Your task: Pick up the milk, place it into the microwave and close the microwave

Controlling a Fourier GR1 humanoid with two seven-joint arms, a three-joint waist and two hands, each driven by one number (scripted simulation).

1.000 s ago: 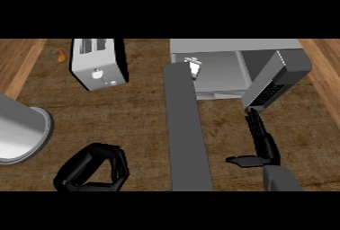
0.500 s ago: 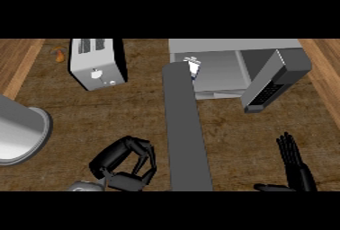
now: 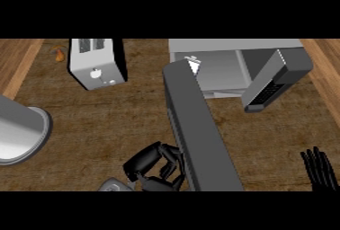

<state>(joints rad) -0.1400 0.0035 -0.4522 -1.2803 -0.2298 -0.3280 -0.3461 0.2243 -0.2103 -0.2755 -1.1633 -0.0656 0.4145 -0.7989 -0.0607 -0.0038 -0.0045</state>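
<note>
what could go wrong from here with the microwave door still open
1. The microwave door stands wide open, swung far out over the counter; the left hand is curled right beside it and could knock it while moving.
2. The milk sits at the front edge of the microwave, just by the door's hinge end, so closing the door might catch or tip it.
3. The right hand is low at the view's edge, far from the door.

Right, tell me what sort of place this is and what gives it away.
Most likely a kitchen counter: an open microwave with its door swung out, a toaster beside it, and a milk carton inside, all on a wooden worktop.
</note>
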